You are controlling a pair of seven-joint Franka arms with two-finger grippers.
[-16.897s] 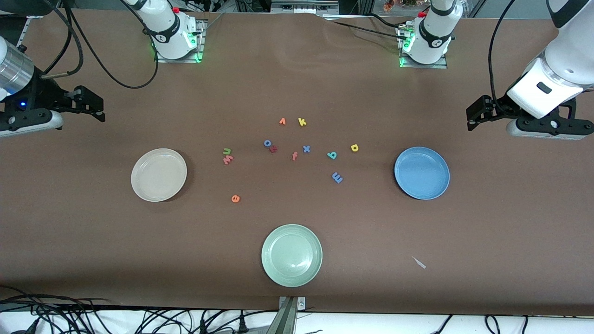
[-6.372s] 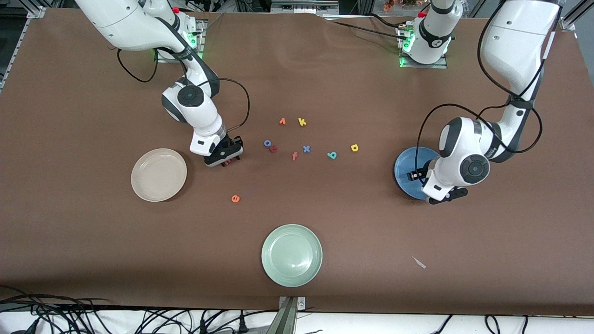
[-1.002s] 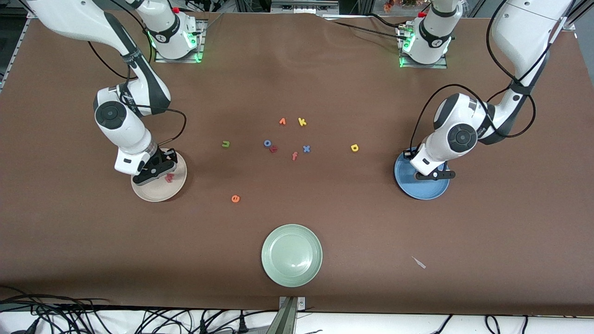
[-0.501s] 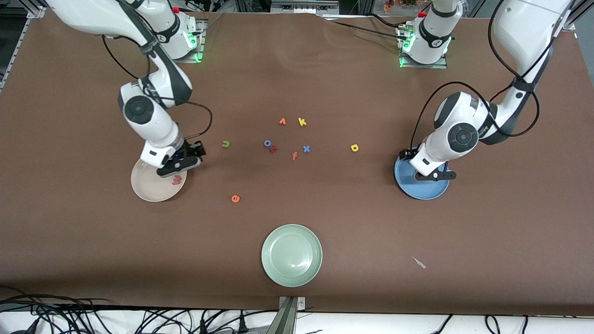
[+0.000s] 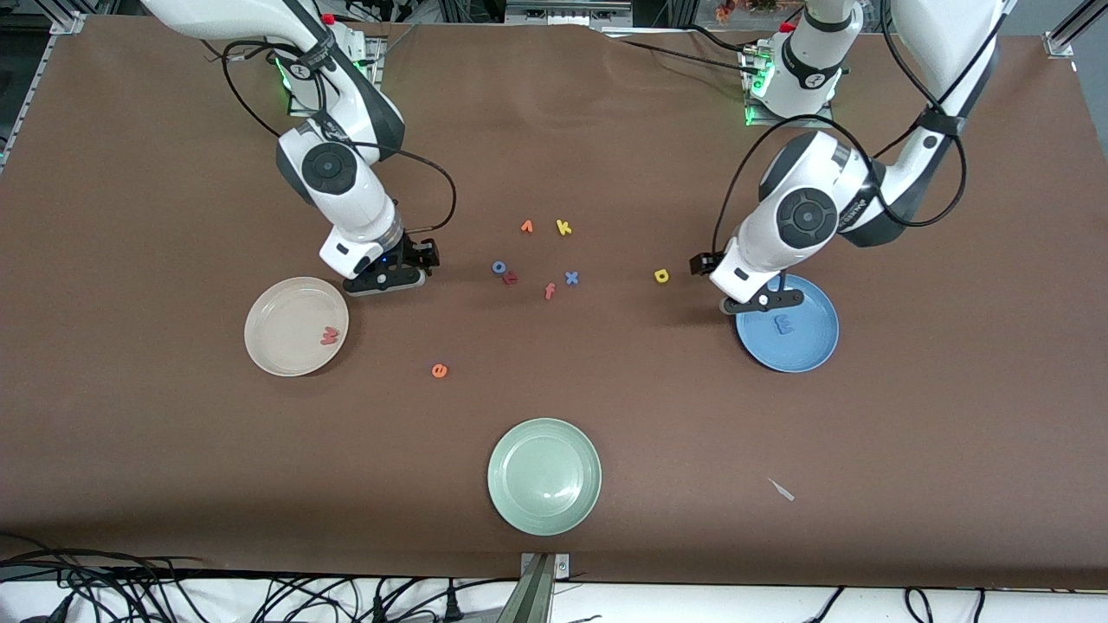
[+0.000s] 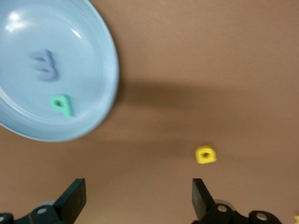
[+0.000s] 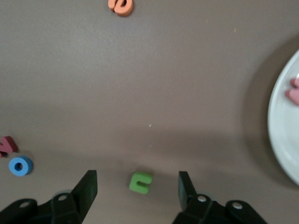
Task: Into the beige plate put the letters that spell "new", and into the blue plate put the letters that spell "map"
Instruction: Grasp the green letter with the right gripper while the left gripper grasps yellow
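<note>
Olive-green "n" [image 7: 140,182] is seen centred between the right gripper's [image 5: 414,265] spread fingers; yellow "p" [image 6: 205,154] lies just beside the left gripper's [image 5: 734,292] spread fingers.

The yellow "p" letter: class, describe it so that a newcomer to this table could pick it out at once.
Start at the blue plate toward the left arm's end of the table. Beside it, toward the table's middle, one small yellow letter lies alone on the brown cloth, below the left claw. Unlike the yellow "k", it has a round hole and no close neighbours.
</note>
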